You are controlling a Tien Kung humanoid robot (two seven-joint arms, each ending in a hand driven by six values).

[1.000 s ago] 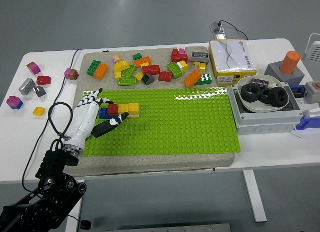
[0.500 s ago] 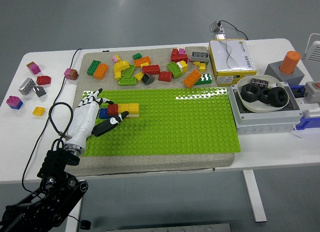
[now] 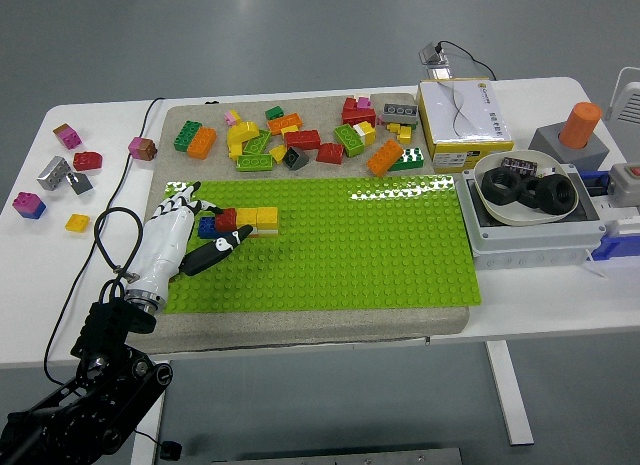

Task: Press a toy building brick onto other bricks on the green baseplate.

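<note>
On the green baseplate [image 3: 330, 240] four joined bricks are counted: one blue brick [image 3: 208, 227], one red brick [image 3: 226, 219] and two yellow bricks [image 3: 257, 218]. The left robot hand [image 3: 172, 235] is laid beside them, fingers relaxed and grasping nothing, thumb stretched below the red brick. Seven loose bricks are seen on the desk [image 3: 60, 285] to the left.

A baseplate [image 3: 350, 245] is laid on the counter [image 3: 300, 330]; loose bricks [image 3: 300, 140] are scattered behind it, a box [image 3: 462, 120] at right.

left robot hand [image 3: 178, 233] rests beside red brick [image 3: 226, 220] on green baseplate [image 3: 340, 255].
</note>
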